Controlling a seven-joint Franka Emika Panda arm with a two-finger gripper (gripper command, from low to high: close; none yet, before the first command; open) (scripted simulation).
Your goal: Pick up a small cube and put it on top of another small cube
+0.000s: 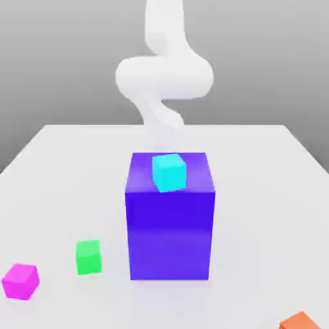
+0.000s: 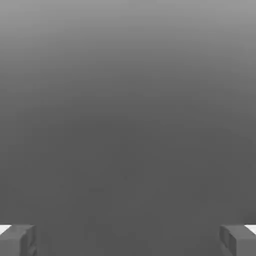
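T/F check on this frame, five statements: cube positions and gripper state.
1. The cyan cube sits on top of the big blue block. True.
2. The green cube is stacked on the magenta cube. False: both rest on the table, apart.
3. The gripper is shut on a cube. False: its fingers stand wide apart, holding nothing.
4. An orange cube lies at the exterior view's lower right. True.
5. The magenta cube is on the blue block's right. False: it is on the exterior view's left.
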